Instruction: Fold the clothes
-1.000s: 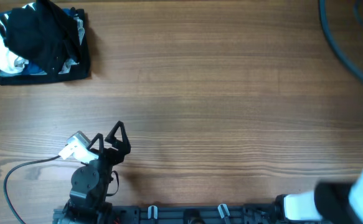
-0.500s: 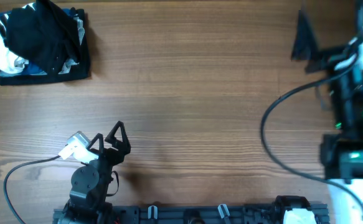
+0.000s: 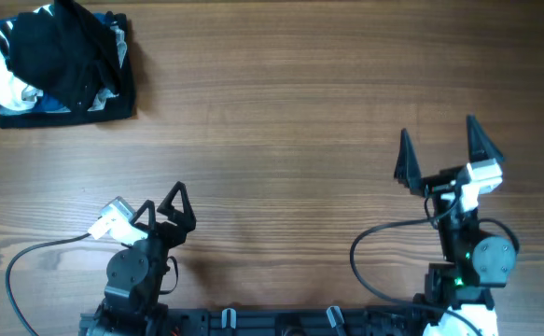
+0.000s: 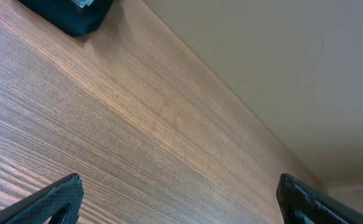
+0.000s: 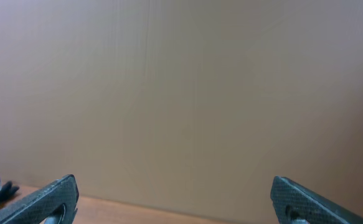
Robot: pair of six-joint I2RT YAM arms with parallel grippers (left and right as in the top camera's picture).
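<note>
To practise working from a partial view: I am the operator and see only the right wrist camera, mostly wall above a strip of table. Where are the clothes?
Observer: In the overhead view, the black garment lies crumpled at the far left corner of the table, far from the right gripper.
Operator: Is it lying alone?
Observer: No, it is draped over a stack of garments, white, striped and blue.
Operator: Is the left gripper near it?
Observer: No, the left gripper is open near the front edge, well short of it.
</note>
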